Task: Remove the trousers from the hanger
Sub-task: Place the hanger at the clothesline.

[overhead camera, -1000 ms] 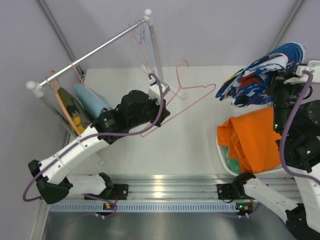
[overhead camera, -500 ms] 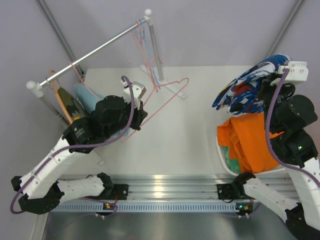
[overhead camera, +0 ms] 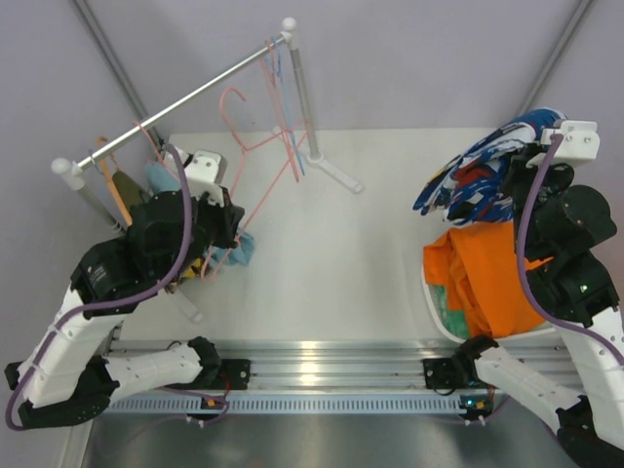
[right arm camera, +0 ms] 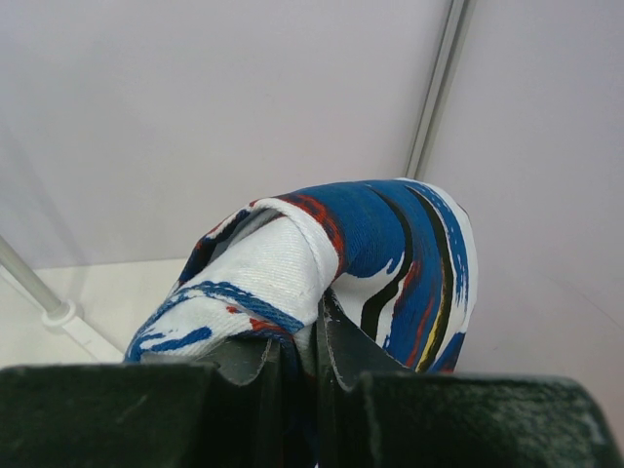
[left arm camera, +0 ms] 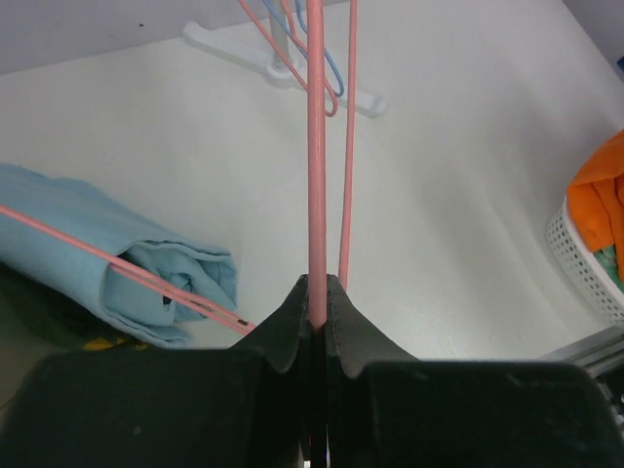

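- The blue-and-white patterned trousers (overhead camera: 478, 171) were held up at the far right, drooping leftward and nearer, clamped between the right fingers (right arm camera: 336, 341).
- A pink hanger (left arm camera: 315, 146) was pinched between the left fingers (left arm camera: 292, 312).

1. Bright, soft, even light fills the overhead view, and shadows on the white surface (overhead camera: 380, 263) are faint.
2. A white glare streak lies on the metal rail (overhead camera: 310, 347) at the near edge.
3. In the wrist views the left hand (left arm camera: 317, 286) and right hand (right arm camera: 297, 336) look dark and blurred close to the lens.
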Robot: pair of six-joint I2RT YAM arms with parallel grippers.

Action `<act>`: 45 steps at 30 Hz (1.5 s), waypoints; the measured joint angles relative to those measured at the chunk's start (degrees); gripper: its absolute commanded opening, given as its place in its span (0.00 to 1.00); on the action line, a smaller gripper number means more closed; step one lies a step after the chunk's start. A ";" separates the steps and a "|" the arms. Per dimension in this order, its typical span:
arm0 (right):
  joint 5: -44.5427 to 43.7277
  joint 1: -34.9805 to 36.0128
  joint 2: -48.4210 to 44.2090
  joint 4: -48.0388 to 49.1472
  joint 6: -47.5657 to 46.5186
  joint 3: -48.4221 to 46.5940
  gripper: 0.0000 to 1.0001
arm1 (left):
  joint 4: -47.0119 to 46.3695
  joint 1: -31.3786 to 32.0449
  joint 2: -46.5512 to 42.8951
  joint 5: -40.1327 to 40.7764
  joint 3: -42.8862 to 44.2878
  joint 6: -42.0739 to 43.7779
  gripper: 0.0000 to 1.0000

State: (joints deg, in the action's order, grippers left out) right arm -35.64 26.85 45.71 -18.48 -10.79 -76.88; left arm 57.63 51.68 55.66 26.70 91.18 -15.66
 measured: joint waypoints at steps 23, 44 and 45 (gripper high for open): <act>-0.04 0.00 0.09 -0.55 0.94 3.41 0.00 | 16.35 -0.02 14.86 23.34 15.91 -12.96 0.00; -0.57 0.00 -1.33 -0.26 0.28 7.89 0.00 | 15.98 -8.35 38.91 30.88 26.73 -16.59 0.00; -0.59 0.00 -1.33 -0.22 0.31 7.89 0.00 | 15.32 -9.18 39.50 30.99 26.56 -16.57 0.00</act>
State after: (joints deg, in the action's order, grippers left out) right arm -36.23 26.85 44.38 -18.70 -10.48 -68.99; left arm 72.95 42.50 95.15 57.69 117.73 -32.23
